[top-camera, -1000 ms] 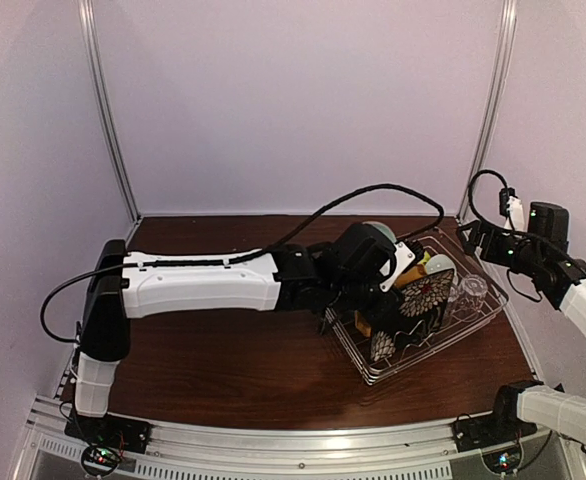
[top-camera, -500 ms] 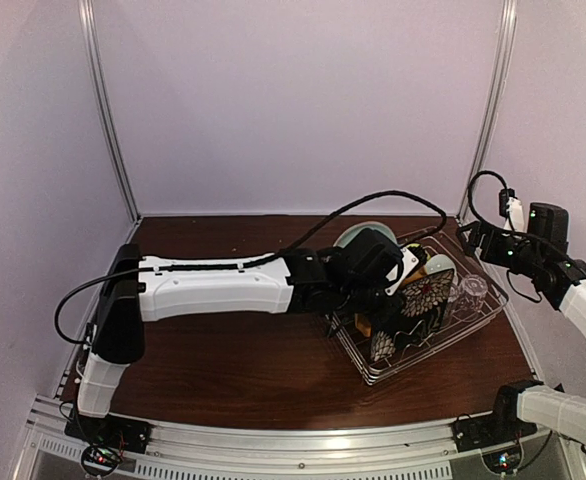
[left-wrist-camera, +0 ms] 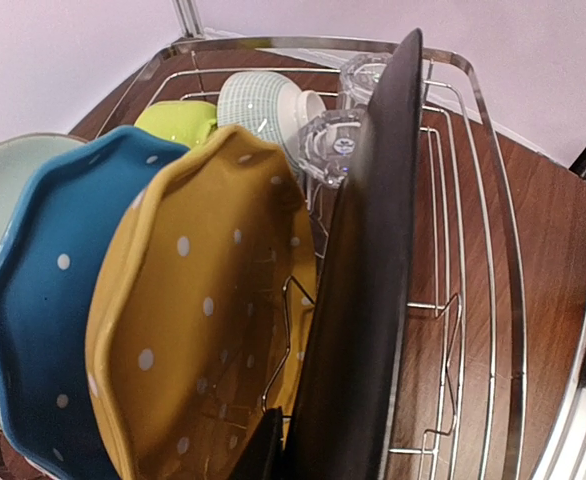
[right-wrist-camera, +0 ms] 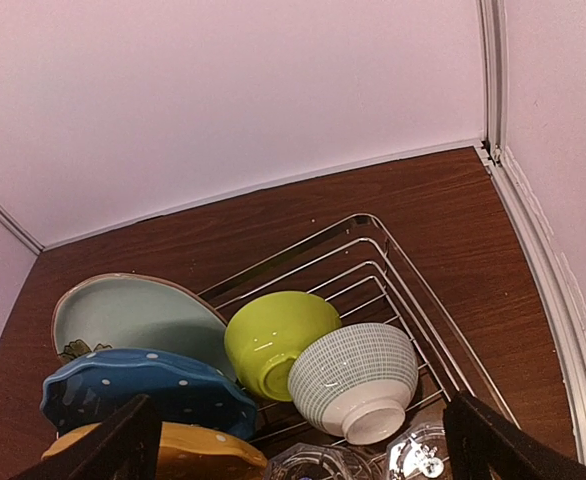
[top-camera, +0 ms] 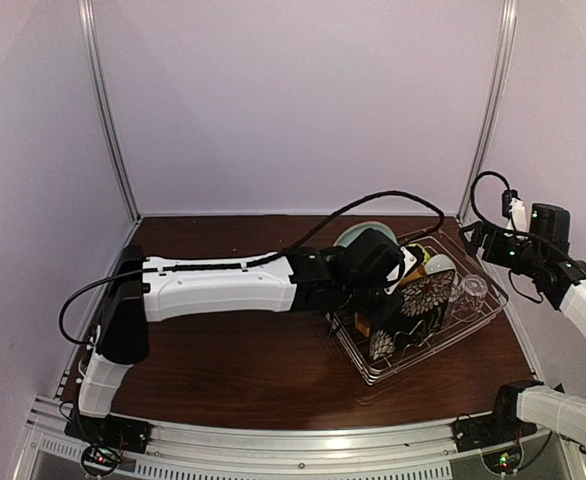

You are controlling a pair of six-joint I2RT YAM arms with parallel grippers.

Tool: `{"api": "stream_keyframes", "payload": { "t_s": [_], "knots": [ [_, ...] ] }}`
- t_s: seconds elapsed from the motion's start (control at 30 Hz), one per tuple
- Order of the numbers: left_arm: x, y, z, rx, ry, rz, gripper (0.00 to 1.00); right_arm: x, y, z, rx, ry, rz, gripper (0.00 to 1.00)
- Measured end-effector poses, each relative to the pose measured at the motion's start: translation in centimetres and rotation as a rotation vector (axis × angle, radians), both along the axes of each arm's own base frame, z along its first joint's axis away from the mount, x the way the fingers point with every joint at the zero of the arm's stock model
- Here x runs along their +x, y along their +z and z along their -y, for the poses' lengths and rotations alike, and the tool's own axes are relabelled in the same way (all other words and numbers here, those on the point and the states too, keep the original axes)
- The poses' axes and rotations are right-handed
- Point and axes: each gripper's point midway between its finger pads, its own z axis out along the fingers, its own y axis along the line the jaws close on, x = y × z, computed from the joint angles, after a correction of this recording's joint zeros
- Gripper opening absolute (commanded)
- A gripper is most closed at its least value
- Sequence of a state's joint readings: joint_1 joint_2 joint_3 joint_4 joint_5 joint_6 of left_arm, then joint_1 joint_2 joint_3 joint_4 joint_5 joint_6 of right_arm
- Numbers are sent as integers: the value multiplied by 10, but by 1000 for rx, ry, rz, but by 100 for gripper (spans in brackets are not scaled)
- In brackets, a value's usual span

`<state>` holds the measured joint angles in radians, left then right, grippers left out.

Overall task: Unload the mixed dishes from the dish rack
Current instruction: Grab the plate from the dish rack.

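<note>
**Loaded dish rack (top-camera: 463,322), both arms alongside**

At right on the worktop (top-camera: 233,360). Upright in the prongs: black floral square plate (left-wrist-camera: 373,280), orange dotted plate (left-wrist-camera: 193,330), blue dotted plate (left-wrist-camera: 43,300), pale teal plate (left-wrist-camera: 13,180). Behind: tipped yellow-green bowl (right-wrist-camera: 273,335), white bowl (right-wrist-camera: 358,375), clear glasses (left-wrist-camera: 328,145). Left end effector (left-wrist-camera: 303,450) at the square plate, one finger visible, grip not discernible. Right end effector (right-wrist-camera: 298,420) spread wide above the bowls.

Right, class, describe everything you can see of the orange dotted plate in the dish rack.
The orange dotted plate is mustard-orange with scattered white dots and a scalloped rim, seemingly glazed ceramic. It stands on edge in the dish rack, tilted, between the blue dotted plate and the black square plate. A wire prong rises in front of its face. Contact with its neighbours cannot be told.
</note>
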<state>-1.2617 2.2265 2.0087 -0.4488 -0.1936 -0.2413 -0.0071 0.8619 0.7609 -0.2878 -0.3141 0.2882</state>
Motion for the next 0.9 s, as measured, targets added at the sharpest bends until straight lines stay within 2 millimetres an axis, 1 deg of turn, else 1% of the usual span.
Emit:
{"api": "stream_keyframes", "payload": {
  "t_s": [0.07,0.17,0.3,0.9],
  "knots": [
    [4,0,-2,4,14,5,9,0,0,0,0,0,0,100],
    [3,0,-2,4,14,3,6,0,0,0,0,0,0,100],
    [3,0,-2,6,15,3,0,0,0,0,0,0,0,100],
    [1,2,-1,9,24,17,0,0,0,0,4,-1,-1,100]
  ]
}}
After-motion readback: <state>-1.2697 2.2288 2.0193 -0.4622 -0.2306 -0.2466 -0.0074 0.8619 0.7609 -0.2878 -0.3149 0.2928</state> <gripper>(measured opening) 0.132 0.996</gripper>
